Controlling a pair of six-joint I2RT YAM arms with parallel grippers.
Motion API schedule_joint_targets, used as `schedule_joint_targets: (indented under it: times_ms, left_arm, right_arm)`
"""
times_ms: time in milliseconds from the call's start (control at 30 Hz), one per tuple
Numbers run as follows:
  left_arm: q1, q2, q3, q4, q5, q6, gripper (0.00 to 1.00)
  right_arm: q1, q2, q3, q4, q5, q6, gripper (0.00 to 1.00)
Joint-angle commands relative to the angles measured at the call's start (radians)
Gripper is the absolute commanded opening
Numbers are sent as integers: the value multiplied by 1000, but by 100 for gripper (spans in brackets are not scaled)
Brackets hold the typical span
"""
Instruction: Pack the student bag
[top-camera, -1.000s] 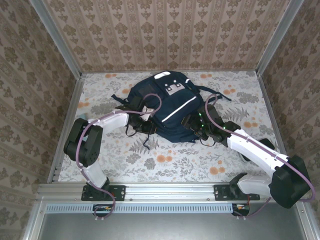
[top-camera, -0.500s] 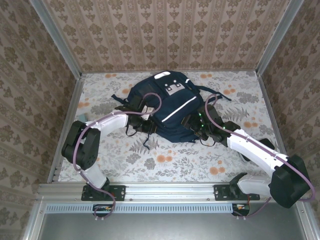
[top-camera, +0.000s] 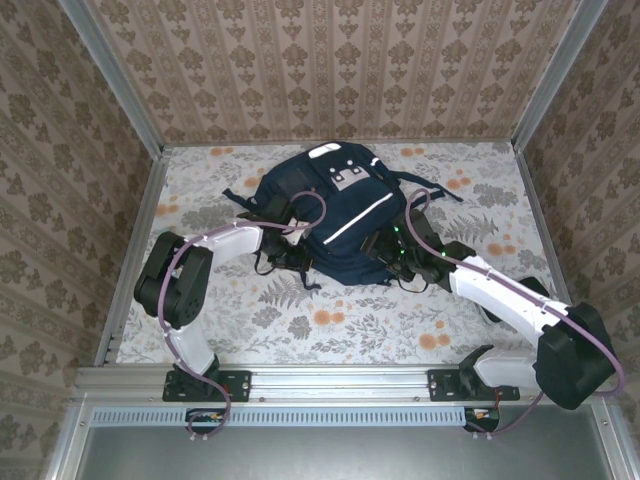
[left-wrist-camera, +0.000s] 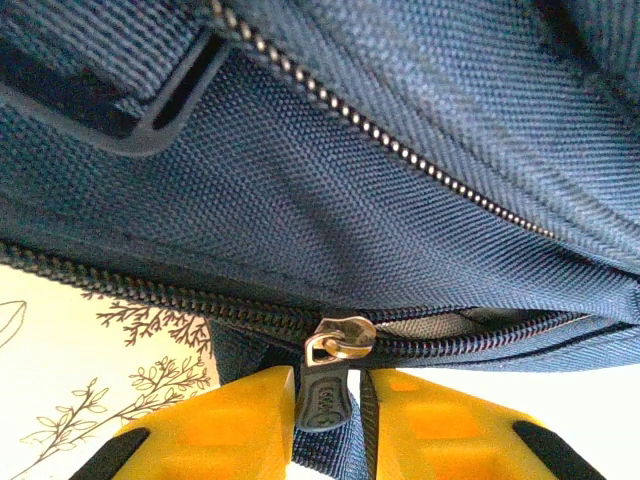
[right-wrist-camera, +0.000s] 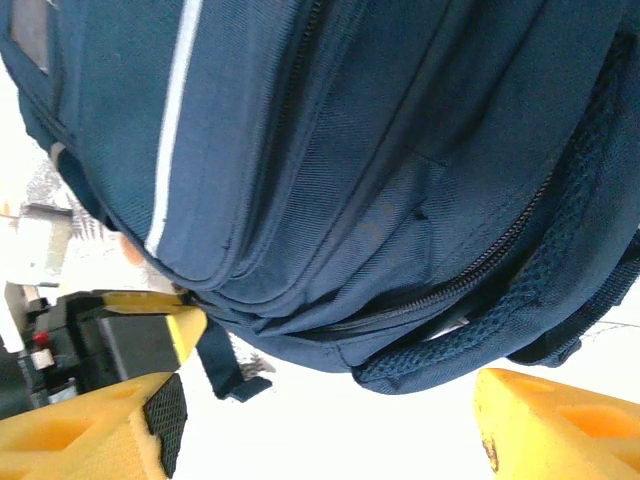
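Navy bag (top-camera: 335, 215): left end effector (left-wrist-camera: 328, 405) has narrowed around zip pull (left-wrist-camera: 323, 395), clamp unconfirmed; right end effector (right-wrist-camera: 328, 415) wide; unzip likely next

Zipper pull (left-wrist-camera: 325, 395) between yellow fingers (left-wrist-camera: 220, 425) at student bag (left-wrist-camera: 400, 180)

The student bag (top-camera: 335, 215) is a large navy-blue fabric backpack. It lies flat, front face up, on the flower-patterned table (top-camera: 350, 325), about midway between left and right and toward the far side. A thin white stripe (top-camera: 362, 217) slants across its front, with grey-white patches (top-camera: 347, 180) farther back. Dark straps trail out to the left and right. On the near edge a metal zipper slider (left-wrist-camera: 338, 340) sits with its pull hanging. Just beside it the zip gapes slightly, showing pale lining.
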Motion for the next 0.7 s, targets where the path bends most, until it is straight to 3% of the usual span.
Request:
schedule_joint_targets:
  times_ms: [0, 433, 667]
  left_arm:
    - [-6, 3, 12, 5, 27, -10, 24]
    - [-16, -55, -12, 22, 24, 2, 5]
    - [-51, -122, -38, 19, 19, -6, 0]
  right_arm:
    - [7, 27, 2, -66, 14, -20, 77]
    - [7, 84, -35, -86, 42, -1, 76]
    - [17, 167, -33, -41, 21, 6, 73]
